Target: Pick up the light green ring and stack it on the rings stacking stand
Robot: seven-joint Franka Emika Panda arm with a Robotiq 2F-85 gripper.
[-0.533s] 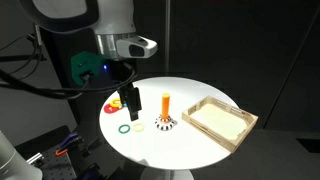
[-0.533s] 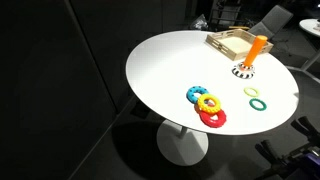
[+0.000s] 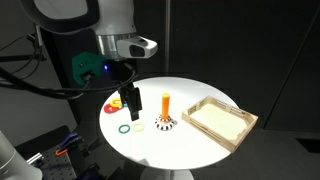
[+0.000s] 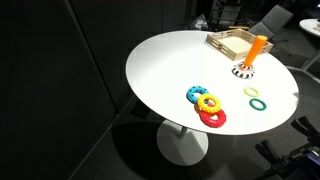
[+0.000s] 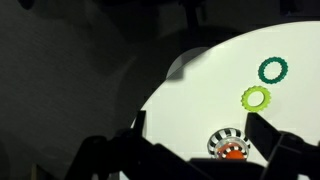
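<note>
The light green ring (image 3: 139,127) lies flat on the white round table, just beside the rings stacking stand (image 3: 165,112), an orange peg on a black-and-white base. Both also show in an exterior view, the ring (image 4: 252,92) and the stand (image 4: 250,58). In the wrist view the ring (image 5: 256,97) lies above the stand (image 5: 232,146). My gripper (image 3: 127,100) hovers above the table to the left of the stand, open and empty. Its fingers (image 5: 182,150) spread wide either side of the stand's base in the wrist view.
A darker green ring (image 3: 123,128) lies next to the light green one; it also shows in the wrist view (image 5: 272,69). Blue, yellow and red rings (image 4: 207,106) lie in a cluster. A wooden tray (image 3: 222,120) stands beyond the stand near the table edge.
</note>
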